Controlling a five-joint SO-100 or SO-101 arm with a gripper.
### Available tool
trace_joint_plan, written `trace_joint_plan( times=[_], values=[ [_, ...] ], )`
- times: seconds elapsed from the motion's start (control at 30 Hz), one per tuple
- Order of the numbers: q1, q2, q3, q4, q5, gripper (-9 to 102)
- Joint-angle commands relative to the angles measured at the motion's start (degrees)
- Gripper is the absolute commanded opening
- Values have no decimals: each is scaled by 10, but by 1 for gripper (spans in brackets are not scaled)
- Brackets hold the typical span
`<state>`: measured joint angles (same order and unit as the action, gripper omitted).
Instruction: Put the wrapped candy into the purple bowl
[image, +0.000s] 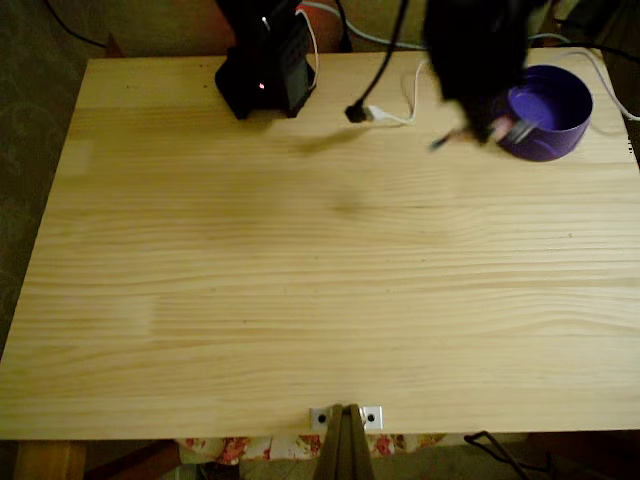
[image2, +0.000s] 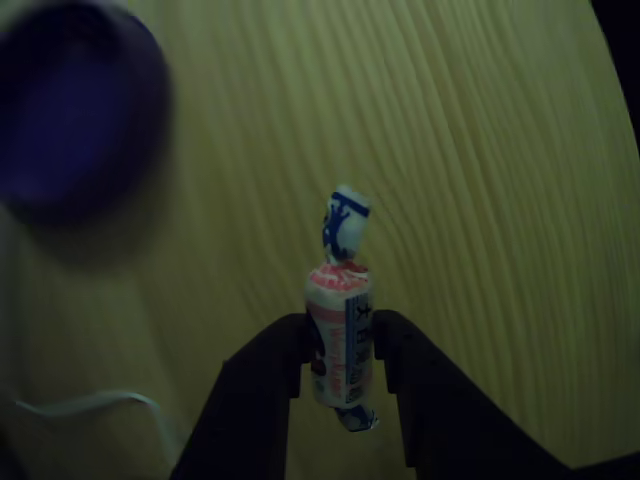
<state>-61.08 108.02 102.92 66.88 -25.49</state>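
Black jaws clenched on the wrapped candy hover beside the purple bowl; releasing early risks dropping it onto the bench.

Wrapped candy: slim, whitish-pink wrapper, red band, blue-white twisted end pointing up-frame; lower centre of the other view, pinched upright between dark fingers, above the table.
Purple bowl: round, deep purple, open side up; upper right of the fixed view.

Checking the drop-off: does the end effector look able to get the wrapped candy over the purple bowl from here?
Probably yes: the end effector grips the wrapped candy beside the purple bowl, with nothing between them.
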Motion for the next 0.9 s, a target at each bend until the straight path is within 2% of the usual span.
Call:
trace_joint_plan(
  times=[0.0,0.47,0.87],
  values=[
    [-72,-18,-127,3,47,0],
    [-174,-221,-338,-33,83,0],
    [-210,-303,-359,-59,125,0]
  ],
)
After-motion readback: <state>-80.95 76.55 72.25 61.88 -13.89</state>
